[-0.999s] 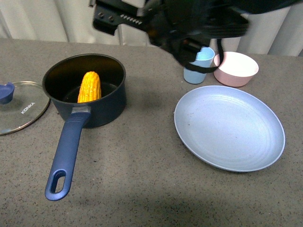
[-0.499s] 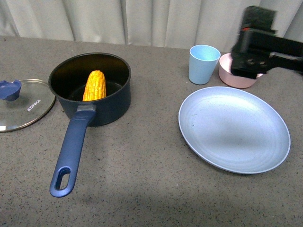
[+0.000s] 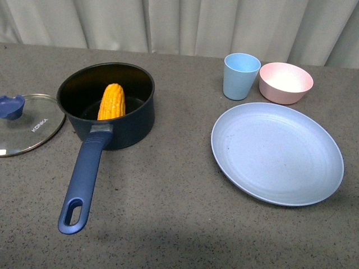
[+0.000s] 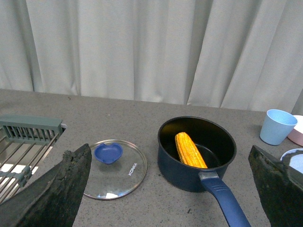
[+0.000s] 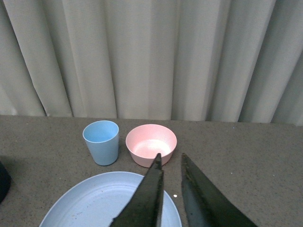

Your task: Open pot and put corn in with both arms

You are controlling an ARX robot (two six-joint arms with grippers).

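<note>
The dark navy pot (image 3: 120, 120) stands open at the left of the table, its long blue handle (image 3: 82, 179) pointing toward me. The yellow corn (image 3: 111, 101) leans inside it, and it shows too as the corn (image 4: 190, 150) in the pot (image 4: 176, 165) of the left wrist view. The glass lid (image 3: 25, 126) with its blue knob lies flat on the table left of the pot. Neither arm appears in the front view. My left gripper (image 4: 170, 189) hangs open, well back from pot and lid. My right gripper (image 5: 169, 161) is shut and empty well back from the plate.
A large light blue plate (image 3: 277, 151) lies at the right. Behind it stand a light blue cup (image 3: 240, 75) and a pink bowl (image 3: 285, 82). A grey rack (image 4: 28, 137) sits beyond the lid in the left wrist view. Curtains close off the back.
The right arm, in front of the blue cup a second ago, swung right past the pink bowl and has left the front view. The corn stays in the pot.
</note>
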